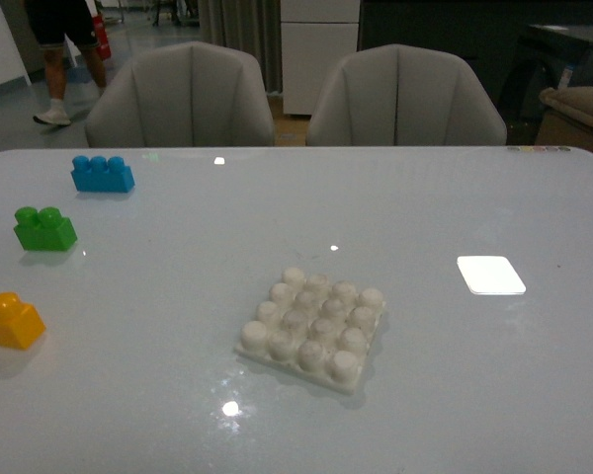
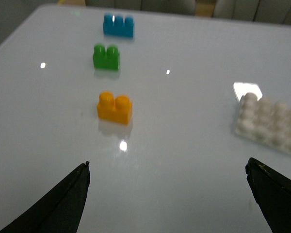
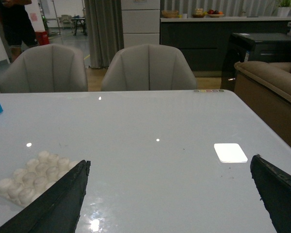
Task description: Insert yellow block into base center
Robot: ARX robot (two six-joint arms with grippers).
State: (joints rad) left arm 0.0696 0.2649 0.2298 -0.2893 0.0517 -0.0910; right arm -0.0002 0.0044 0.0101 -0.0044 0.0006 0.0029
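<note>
The yellow block (image 1: 8, 319) lies at the table's left edge in the front view; the left wrist view shows the yellow block (image 2: 115, 107) ahead of my left gripper (image 2: 168, 167), which is open and empty, well short of it. The white studded base (image 1: 314, 327) rests near the table's middle; the base (image 2: 270, 124) also shows beside the left gripper's far finger. My right gripper (image 3: 169, 165) is open over bare table, with the base (image 3: 36, 175) partly behind one of its fingers (image 3: 53, 206). Neither arm appears in the front view.
A green brick (image 1: 44, 228) and a blue brick (image 1: 102, 173) sit behind the yellow one along the left side. A bright glare patch (image 1: 490, 275) lies right of the base. Two grey chairs (image 1: 183, 94) stand at the table's far edge.
</note>
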